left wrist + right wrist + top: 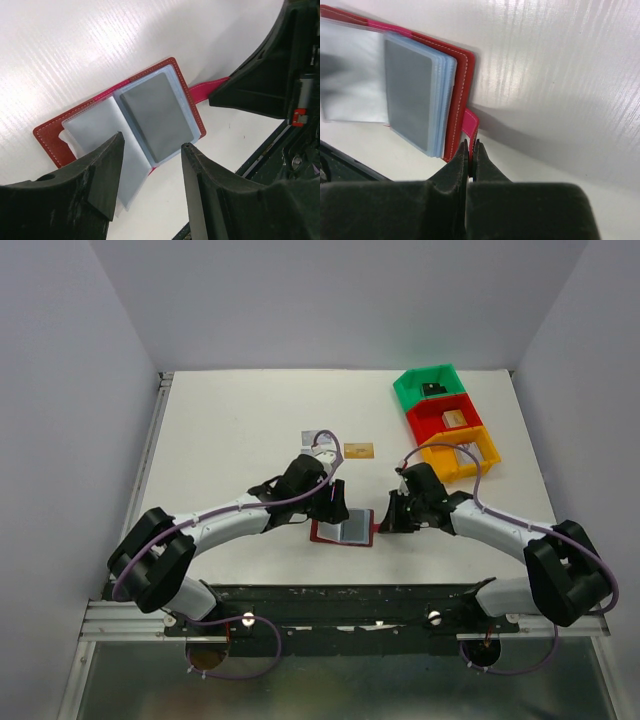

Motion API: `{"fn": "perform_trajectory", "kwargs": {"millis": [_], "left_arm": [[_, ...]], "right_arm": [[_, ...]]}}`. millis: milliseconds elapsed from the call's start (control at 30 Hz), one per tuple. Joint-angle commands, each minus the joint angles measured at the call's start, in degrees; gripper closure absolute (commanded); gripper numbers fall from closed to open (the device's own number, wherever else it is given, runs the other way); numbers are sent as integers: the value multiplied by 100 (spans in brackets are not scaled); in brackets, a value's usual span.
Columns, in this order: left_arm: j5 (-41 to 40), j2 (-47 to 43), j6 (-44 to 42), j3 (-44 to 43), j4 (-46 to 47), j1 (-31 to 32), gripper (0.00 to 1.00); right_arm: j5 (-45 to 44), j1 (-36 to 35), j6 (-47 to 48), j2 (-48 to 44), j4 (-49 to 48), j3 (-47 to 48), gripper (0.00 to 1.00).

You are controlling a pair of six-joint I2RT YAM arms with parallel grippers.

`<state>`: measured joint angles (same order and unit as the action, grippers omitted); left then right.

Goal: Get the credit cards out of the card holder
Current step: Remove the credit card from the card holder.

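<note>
One stitched red card holder [47, 140], open; glossy sleeves [95, 130]; grey card [155, 117]

The card holder [343, 531] lay open on the tabletop [230, 430], close to the middle of the near edge. Its tab [471, 122] stuck out to the right, pinched between the fingers of the right hand [380, 524]. The left hand [337, 508] hung spread above the holder. An inside card [156, 117] sat in a sleeve. Behind the holder, three loose cards lay apart, two on the left and one on the right. A row of bins [414, 418] stood at the far right corner.
</note>
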<state>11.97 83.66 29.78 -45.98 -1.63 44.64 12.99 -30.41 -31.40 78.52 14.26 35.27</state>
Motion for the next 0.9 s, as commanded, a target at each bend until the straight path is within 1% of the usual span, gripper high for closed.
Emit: {"fn": "perform_trajectory", "kwargs": {"millis": [0, 233, 500, 867], "left_arm": [[-125, 98, -139, -227, -189, 1, 39], [60, 537, -183, -491, -232, 79, 39], [-142, 1038, -289, -922, -566, 299, 38], [-432, 1328, -280, -1054, -813, 378, 40]], "right_arm": [[71, -35, 195, -276, 243, 173, 100], [230, -43, 239, -241, 200, 209, 100], [713, -35, 222, -478, -222, 86, 100], [801, -43, 231, -575, -310, 68, 100]]}}
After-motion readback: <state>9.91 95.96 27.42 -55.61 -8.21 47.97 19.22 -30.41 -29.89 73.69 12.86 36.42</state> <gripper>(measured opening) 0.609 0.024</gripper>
